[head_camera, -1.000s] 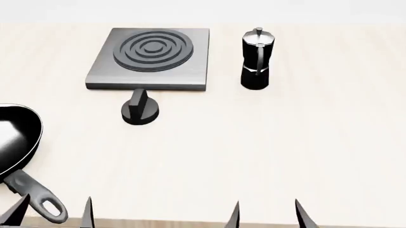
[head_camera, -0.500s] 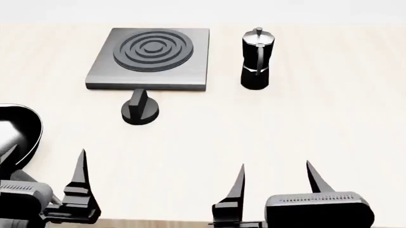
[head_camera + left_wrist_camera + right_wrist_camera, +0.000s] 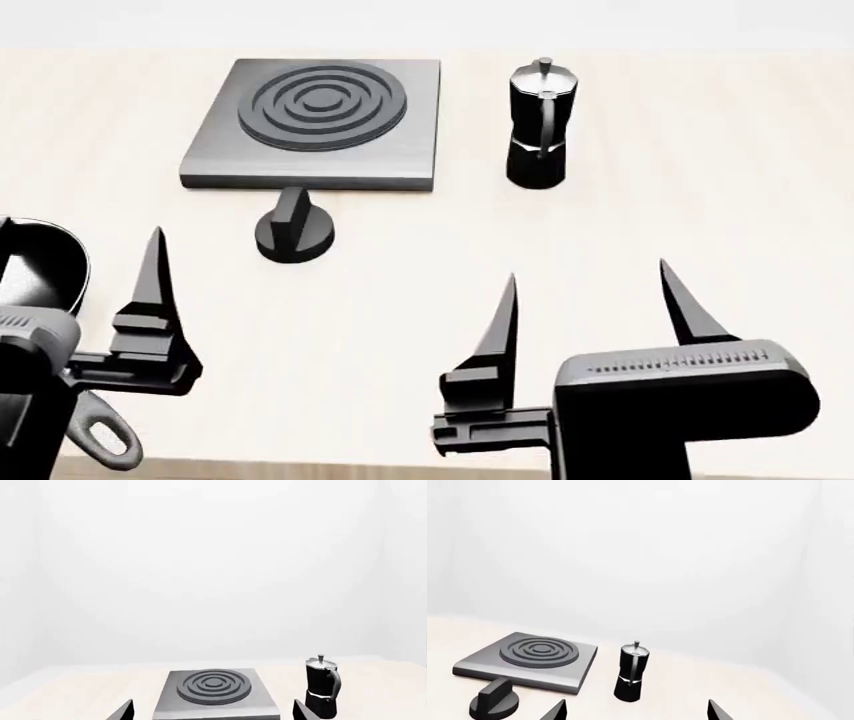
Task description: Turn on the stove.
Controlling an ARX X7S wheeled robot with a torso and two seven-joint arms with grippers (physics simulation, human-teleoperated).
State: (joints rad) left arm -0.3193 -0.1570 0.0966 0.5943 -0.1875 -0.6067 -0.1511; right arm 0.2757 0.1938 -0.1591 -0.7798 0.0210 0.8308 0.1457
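While knob (image 3: 295, 232) sits untouched, both claws hover agape.

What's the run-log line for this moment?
phase: approach | left gripper: open, empty | right gripper: open, empty | stove knob: untouched | moka pot: upright beside stove

The stove (image 3: 315, 125) is seen up around 11 o'clock on the pale table (image 3: 641, 230), with its knob (image 3: 295, 230) parked just in front of it. A moka pot (image 3: 539, 125) is stood at about 1 o'clock. Right gripper (image 3: 587, 300) is spread wide open at 5, left gripper (image 3: 80, 290) is cut off at 8, over a frying pan (image 3: 47, 270).
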